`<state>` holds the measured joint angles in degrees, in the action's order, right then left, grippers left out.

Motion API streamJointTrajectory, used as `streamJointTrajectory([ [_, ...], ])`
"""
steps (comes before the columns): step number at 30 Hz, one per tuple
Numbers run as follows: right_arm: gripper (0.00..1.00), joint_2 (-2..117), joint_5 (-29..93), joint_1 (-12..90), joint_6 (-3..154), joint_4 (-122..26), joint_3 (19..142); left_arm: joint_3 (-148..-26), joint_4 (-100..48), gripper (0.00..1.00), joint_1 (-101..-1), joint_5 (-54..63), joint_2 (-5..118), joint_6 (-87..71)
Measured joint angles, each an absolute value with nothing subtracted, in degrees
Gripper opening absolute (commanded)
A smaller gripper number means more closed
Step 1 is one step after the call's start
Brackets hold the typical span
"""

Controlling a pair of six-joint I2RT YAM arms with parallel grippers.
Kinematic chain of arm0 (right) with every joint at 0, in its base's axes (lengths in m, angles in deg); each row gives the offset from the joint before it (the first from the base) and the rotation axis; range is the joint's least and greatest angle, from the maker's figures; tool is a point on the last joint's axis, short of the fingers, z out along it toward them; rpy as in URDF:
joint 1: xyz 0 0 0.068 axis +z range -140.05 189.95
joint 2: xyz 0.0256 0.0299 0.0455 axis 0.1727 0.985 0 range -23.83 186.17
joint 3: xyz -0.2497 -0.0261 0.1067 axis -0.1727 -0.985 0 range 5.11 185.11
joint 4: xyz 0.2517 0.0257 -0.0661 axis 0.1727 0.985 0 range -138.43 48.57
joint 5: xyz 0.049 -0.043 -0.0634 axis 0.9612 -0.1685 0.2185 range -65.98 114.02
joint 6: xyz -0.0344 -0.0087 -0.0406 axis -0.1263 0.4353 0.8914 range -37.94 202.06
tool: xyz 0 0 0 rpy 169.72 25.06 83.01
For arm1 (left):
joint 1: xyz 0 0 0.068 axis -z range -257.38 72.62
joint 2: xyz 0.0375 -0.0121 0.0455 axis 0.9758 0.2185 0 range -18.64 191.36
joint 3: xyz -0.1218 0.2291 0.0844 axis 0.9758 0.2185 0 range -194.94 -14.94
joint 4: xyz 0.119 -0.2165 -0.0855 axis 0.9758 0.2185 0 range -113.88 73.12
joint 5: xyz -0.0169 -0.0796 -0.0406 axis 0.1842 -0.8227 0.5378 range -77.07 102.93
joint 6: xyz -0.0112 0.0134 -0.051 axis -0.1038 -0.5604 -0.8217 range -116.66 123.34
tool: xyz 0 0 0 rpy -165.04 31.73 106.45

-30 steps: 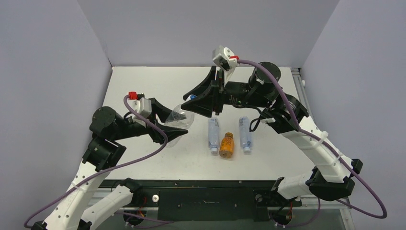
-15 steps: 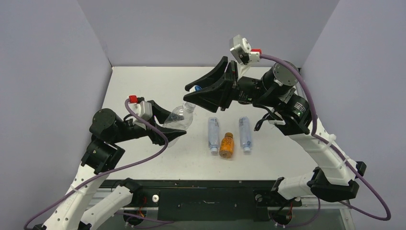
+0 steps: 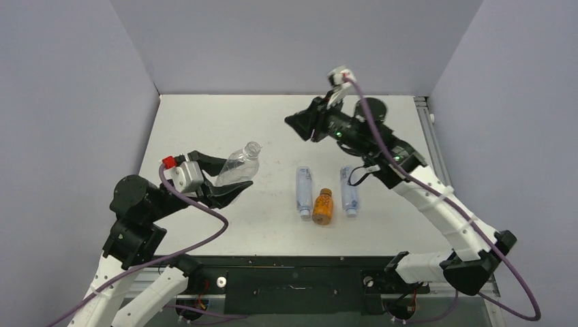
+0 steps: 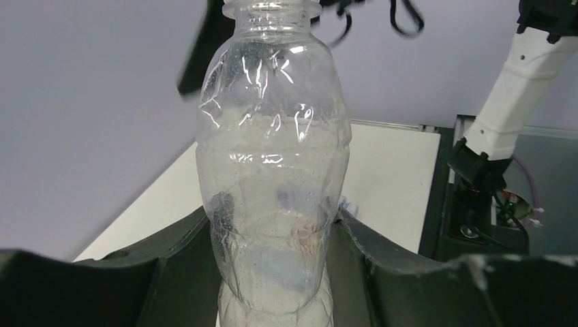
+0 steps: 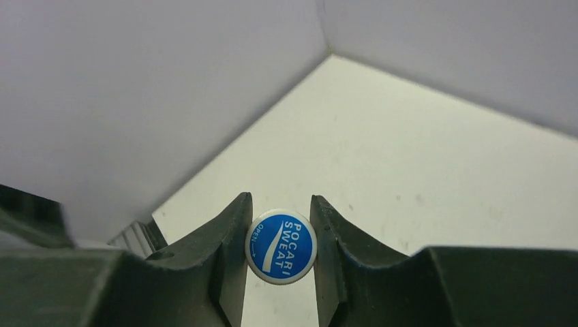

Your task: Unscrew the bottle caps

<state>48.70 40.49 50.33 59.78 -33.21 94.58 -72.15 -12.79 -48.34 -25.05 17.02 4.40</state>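
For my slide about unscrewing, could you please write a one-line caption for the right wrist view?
Fingers of the right gripper pinch a blue-topped Pocari Sweat cap, off its bottle, above the white table.

Left gripper (image 3: 232,180) high, tight around the bottle (image 3: 241,163); right gripper (image 3: 296,126) high at the back, snug on the cap (image 5: 281,246).

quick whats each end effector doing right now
left end effector: shut on the clear bottle
right end effector: shut on the blue-topped cap

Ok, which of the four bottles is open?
The tall clear bottle in the left claw: bare neck, a cap in the right claw. The blue-labelled pair and the orange bottle are capped.
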Motion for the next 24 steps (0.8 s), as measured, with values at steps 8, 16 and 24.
streamJointTrajectory([
  [8,0.0,63.5,31.2,60.9,58.8,-36.6,76.8,-72.1,-12.3,0.0,-48.4,-15.4,15.9,4.5],
  [16,0.0,71.6,24.2,64.8,57.4,-45.3,71.4,-71.3,-11.9,0.03,-50.1,-9.3,18.7,3.9],
  [24,0.0,77.1,17.6,65.1,54.1,-49.9,71.0,-71.3,-11.9,0.03,-52.0,-8.3,20.0,3.4],
])
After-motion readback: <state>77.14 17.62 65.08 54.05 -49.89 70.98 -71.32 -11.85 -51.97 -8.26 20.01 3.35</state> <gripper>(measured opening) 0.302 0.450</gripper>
